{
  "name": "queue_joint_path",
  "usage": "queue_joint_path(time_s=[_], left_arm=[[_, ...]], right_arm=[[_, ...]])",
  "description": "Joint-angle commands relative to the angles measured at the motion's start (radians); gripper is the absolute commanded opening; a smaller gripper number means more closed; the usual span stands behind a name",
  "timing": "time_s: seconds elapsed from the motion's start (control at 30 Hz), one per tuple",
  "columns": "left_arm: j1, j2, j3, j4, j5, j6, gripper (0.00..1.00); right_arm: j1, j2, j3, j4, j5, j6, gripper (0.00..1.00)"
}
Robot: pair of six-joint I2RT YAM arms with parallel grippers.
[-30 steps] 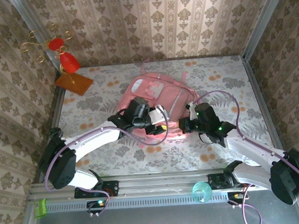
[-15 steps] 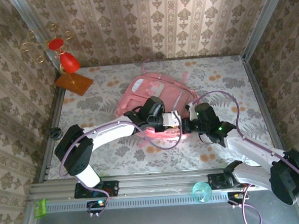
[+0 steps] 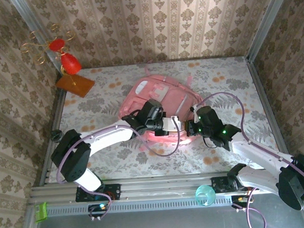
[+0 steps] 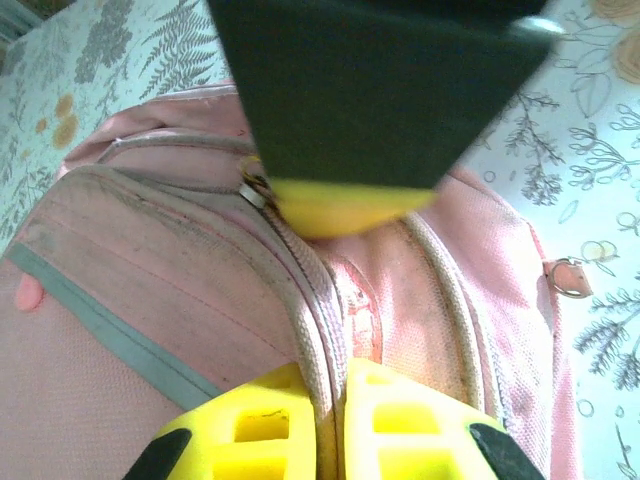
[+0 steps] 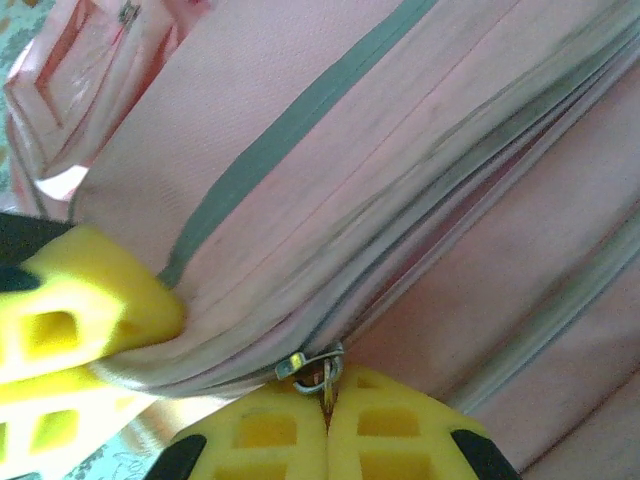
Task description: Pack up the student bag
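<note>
The student bag (image 3: 158, 95), a soft pink backpack, lies flat in the middle of the table. My left gripper (image 4: 340, 375) is shut on a ridge of the bag's pink fabric and zipper seam (image 4: 318, 320) at its near edge (image 3: 165, 124). My right gripper (image 5: 327, 395) is shut on a small metal zipper pull (image 5: 318, 366) of the same seam. In the top view it (image 3: 189, 127) sits just right of the left one. The left gripper's yellow fingers (image 5: 70, 310) show in the right wrist view, pressed on the fabric close by.
A red and gold ornament (image 3: 66, 60) on a wooden base (image 3: 75, 85) stands at the back left. A teal cup (image 3: 205, 195) sits on the front rail, a green block (image 3: 41, 211) at its left end. Papered walls close in three sides.
My left arm swung right to the bag's near edge and its gripper went from open to shut on the fabric. The right gripper has held its place on the zipper pull.
</note>
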Motion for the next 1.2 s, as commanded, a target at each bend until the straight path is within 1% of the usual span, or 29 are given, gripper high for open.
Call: queue_joint_path(time_s=[0.0,0.13,0.3,0.43,0.53,0.57,0.6,0.63,0.7,0.73,0.83,0.87,0.9,0.93,1.0,1.07,1.17], left_arm=[[0.055,-0.089,-0.071,-0.059,0.048,0.075,0.00],[0.102,-0.148,-0.133,-0.050,0.115,0.111,0.00],[0.162,-0.200,-0.200,-0.078,0.160,0.172,0.00],[0.235,-0.239,-0.253,-0.077,0.182,0.161,0.00],[0.275,-0.246,-0.285,-0.028,0.188,0.122,0.01],[0.282,-0.240,-0.285,-0.012,0.183,0.094,0.06],[0.286,-0.232,-0.279,-0.011,0.180,0.067,0.14],[0.286,-0.226,-0.270,-0.022,0.181,0.044,0.23],[0.281,-0.224,-0.249,-0.033,0.180,-0.046,0.41],[0.275,-0.234,-0.244,-0.030,0.178,-0.093,0.46],[0.224,-0.289,-0.234,0.002,0.147,-0.246,0.56],[0.183,-0.305,-0.241,0.042,0.103,-0.291,0.60],[0.147,-0.309,-0.238,0.074,0.021,-0.343,0.64],[0.111,-0.304,-0.224,0.085,-0.033,-0.371,0.66],[0.032,-0.261,-0.163,0.064,-0.112,-0.421,0.69],[-0.015,-0.203,-0.109,0.049,-0.206,-0.468,0.70],[-0.065,-0.117,-0.028,0.029,-0.234,-0.487,0.70]], right_arm=[[-0.041,0.000,0.030,-0.129,0.215,-0.036,0.00],[-0.062,0.018,0.050,-0.135,0.225,-0.044,0.00],[-0.118,0.072,0.101,-0.143,0.231,-0.069,0.00],[-0.175,0.115,0.138,-0.153,0.212,-0.081,0.00],[-0.175,0.108,0.130,-0.110,0.153,-0.073,0.00],[-0.170,0.097,0.117,-0.084,0.117,-0.063,0.00],[-0.161,0.082,0.104,-0.059,0.100,-0.051,0.00],[-0.154,0.072,0.096,-0.049,0.090,-0.045,0.00],[-0.132,0.053,0.083,-0.032,0.072,-0.030,0.00],[-0.124,0.047,0.077,-0.021,0.060,-0.021,0.00],[-0.097,0.045,0.078,-0.008,0.033,0.003,0.00],[-0.086,0.044,0.081,-0.009,0.034,0.002,0.00],[-0.075,0.042,0.084,-0.009,0.034,0.006,0.00],[-0.070,0.040,0.086,-0.007,0.030,0.008,0.00],[-0.060,0.031,0.091,-0.009,0.025,0.015,0.00],[-0.054,0.020,0.092,-0.008,0.017,0.021,0.00],[-0.047,0.007,0.089,-0.010,0.007,0.030,0.00]])
